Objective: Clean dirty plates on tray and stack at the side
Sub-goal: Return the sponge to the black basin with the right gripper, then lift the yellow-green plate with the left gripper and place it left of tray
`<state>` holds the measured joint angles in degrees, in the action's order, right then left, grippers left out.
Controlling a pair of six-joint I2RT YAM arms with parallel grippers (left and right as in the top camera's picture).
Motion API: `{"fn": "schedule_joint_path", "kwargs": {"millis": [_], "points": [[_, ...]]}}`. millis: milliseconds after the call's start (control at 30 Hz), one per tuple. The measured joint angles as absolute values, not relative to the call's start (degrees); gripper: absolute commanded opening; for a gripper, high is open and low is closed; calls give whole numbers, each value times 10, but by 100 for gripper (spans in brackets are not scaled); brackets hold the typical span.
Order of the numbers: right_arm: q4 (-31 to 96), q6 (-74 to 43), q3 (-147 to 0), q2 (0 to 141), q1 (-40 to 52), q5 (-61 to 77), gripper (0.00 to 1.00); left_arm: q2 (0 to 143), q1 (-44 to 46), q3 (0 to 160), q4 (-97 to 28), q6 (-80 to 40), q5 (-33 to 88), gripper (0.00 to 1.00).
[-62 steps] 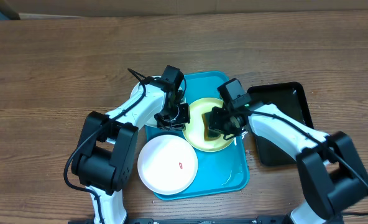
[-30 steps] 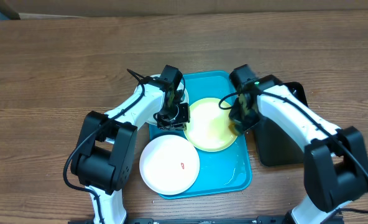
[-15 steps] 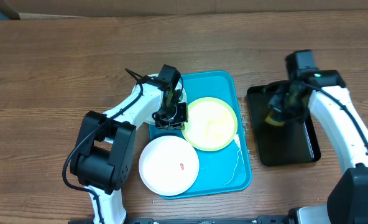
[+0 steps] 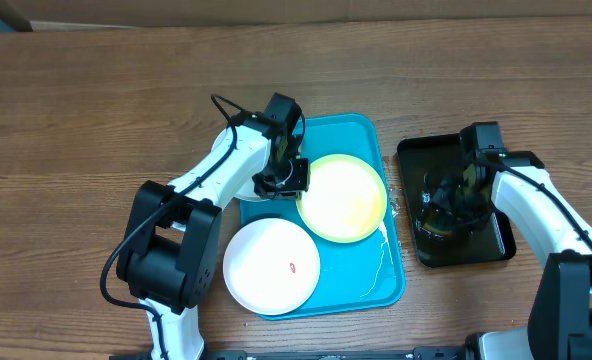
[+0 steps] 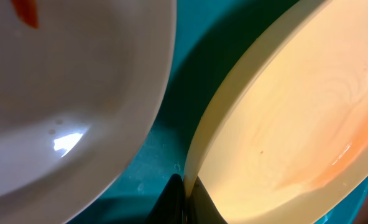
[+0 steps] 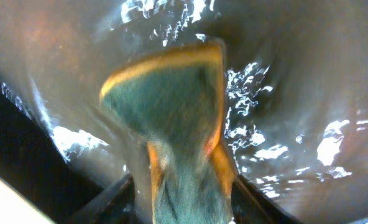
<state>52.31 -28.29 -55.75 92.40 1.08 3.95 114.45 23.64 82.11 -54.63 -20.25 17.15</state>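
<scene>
Left fingers (image 5: pixel 173 198) pinched tight, arm (image 4: pixel 221 168) stretched forward; right fingers (image 6: pixel 114 195) half open, arm (image 4: pixel 541 205) bent.

The right gripper (image 4: pixel 442 204) has left the green plate (image 4: pixel 343 200) and swung across to the black tray (image 4: pixel 412 160), taking the sponge (image 6: pixel 171 112) with it. The sponge lay on the plate two seconds back. Now it seems to press into the wet floor of the black tray, though the wrist view is blurred. The plate's face is now bare. The left gripper (image 4: pixel 294 178) has shifted a little to the right, and the plate with it, nearer the right rim of the blue tray (image 4: pixel 386 290).
</scene>
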Motion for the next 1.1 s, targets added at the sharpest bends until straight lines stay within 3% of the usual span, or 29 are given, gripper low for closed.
{"fn": "schedule_joint_path", "kwargs": {"millis": [133, 267, 533, 833, 1100], "points": [[554, -265, -582, 879, -16, 70, 80, 1145, 239, 864, -587, -190, 157, 4], [583, -258, -624, 801, -80, 105, 86, 1145, 251, 934, -637, -180, 125, 4], [646, -230, -641, 735, -211, 142, 86, 1145, 338, 1051, -588, -180, 30, 4], [664, -204, -641, 737, -217, 152, 85, 1145, 508, 1053, -496, -182, -275, 4], [665, -197, -641, 737, -217, 153, 85, 1145, 577, 1053, -439, -148, -432, 4]]}}
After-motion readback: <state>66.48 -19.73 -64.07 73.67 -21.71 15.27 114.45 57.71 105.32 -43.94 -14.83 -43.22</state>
